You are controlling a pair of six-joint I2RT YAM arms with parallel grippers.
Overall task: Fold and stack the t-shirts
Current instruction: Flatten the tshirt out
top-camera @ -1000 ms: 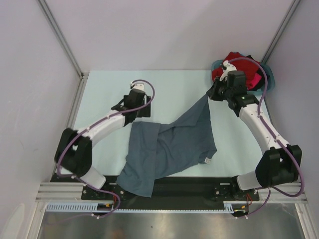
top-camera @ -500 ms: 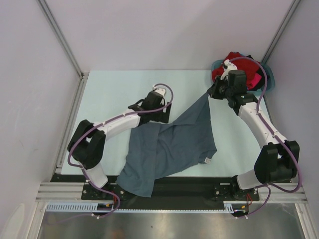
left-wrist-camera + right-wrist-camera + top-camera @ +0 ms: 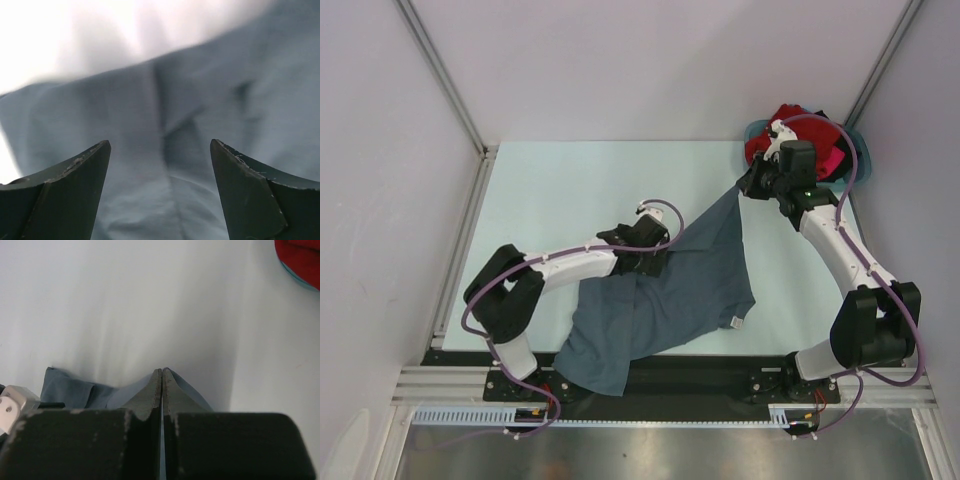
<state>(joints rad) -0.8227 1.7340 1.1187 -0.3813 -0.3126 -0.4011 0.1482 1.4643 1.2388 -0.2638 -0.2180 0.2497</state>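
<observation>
Since a second ago the left tool [image 3: 653, 258] has swung from the bare tabletop [image 3: 545, 180] over to the grey t-shirt [image 3: 665, 300], and its jaws now stand wide apart just above the rumpled cloth. The right tool [image 3: 746, 189] is clamped on a far corner of that shirt, drawing it up to a point beside the teal basin [image 3: 753, 129]. The basin holds a heap of red t-shirt [image 3: 782, 120], pink cloth [image 3: 834, 160] and dark cloth [image 3: 820, 112].

Open bench [image 3: 550, 190] runs from nine to twelve o'clock; the slate-grey t-shirt [image 3: 690, 280] sprawls centre to six, teal basin [image 3: 751, 129] blocks two.
</observation>
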